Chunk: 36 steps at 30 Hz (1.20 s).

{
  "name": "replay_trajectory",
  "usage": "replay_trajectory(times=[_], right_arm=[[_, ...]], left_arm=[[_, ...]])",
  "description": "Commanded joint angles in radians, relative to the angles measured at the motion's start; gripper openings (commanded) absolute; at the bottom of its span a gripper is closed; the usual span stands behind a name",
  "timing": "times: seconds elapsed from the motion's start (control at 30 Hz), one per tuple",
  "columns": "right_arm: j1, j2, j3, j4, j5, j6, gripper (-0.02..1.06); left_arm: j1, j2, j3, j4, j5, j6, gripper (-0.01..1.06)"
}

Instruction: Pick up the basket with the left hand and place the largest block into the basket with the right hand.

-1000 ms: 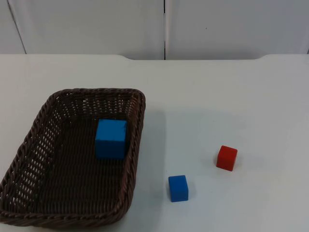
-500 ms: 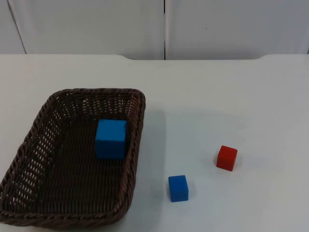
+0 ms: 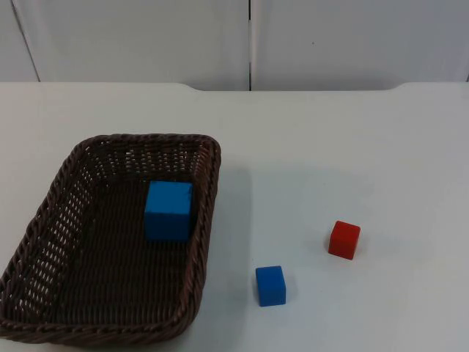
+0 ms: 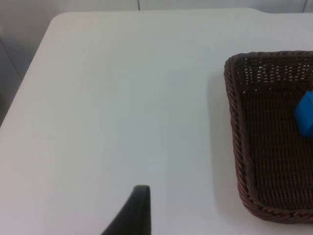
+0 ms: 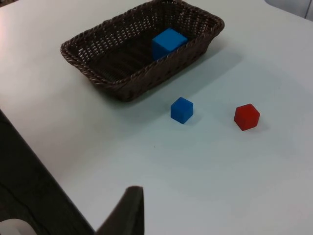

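The brown wicker basket (image 3: 110,242) stands on the white table (image 3: 330,147), on the left half of it in the top view, and its near left corner touches the border of that picture. Inside the basket lies the large blue block (image 3: 168,210), close against the right wall and nearer to the far end. In the left wrist view this block (image 4: 305,115) is cut by the picture border, so I can see just one part of it, and the basket (image 4: 239,147) is also shown only in part there. In the right wrist view the whole basket (image 5: 122,78) is seen with the large blue block (image 5: 168,43) in it. Outside the basket, on the bare table to its right, lies a small blue block (image 3: 270,285), near the basket wall but not touching it, and a small red block (image 3: 344,239) lies further right, apart from the blue one. The right wrist view shows the same two, the small blue block (image 5: 182,109) and the small red block (image 5: 247,116). Of the left gripper (image 4: 134,213) one dark fingertip is visible above the bare table, well apart from the basket; how far it is open I cannot tell. Of the right gripper (image 5: 128,210) also just one fingertip is seen, away from all blocks, and its opening I cannot tell. Neither fingertip touches anything.
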<state>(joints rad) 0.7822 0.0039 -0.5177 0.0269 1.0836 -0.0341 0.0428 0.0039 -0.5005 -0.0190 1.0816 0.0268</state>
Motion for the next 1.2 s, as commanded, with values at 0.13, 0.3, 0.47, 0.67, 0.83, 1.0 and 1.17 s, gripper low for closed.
replay_trajectory(times=[0.13,0.3,0.47,0.67,0.83,1.0,1.17], right_arm=[[-0.081,-0.004,0.001,0.001,-0.006,-0.004,1.05],[-0.149,-0.004,0.001,0.001,-0.006,-0.004,1.05],[-0.218,-0.004,0.001,0.001,-0.006,-0.004,1.05],[-0.295,-0.004,0.001,0.001,-0.006,-0.004,1.05],[-0.38,-0.004,0.001,0.001,-0.006,-0.004,1.05],[-0.488,-0.004,0.001,0.001,-0.006,-0.004,1.05],[-0.612,-0.004,0.001,0.001,-0.006,-0.004,1.05]], left_arm=[[-0.002,-0.004,0.005,0.008,-0.006,-0.004,1.05],[-0.002,-0.004,0.005,0.008,-0.006,-0.004,1.05],[-0.002,-0.004,0.005,0.008,-0.006,-0.004,1.05],[-0.002,-0.004,0.005,0.008,-0.006,-0.004,1.05],[-0.002,-0.004,0.005,0.008,-0.006,-0.004,1.05],[-0.002,-0.004,0.005,0.008,-0.006,-0.004,1.05],[-0.002,-0.004,0.005,0.008,-0.006,-0.004,1.05]])
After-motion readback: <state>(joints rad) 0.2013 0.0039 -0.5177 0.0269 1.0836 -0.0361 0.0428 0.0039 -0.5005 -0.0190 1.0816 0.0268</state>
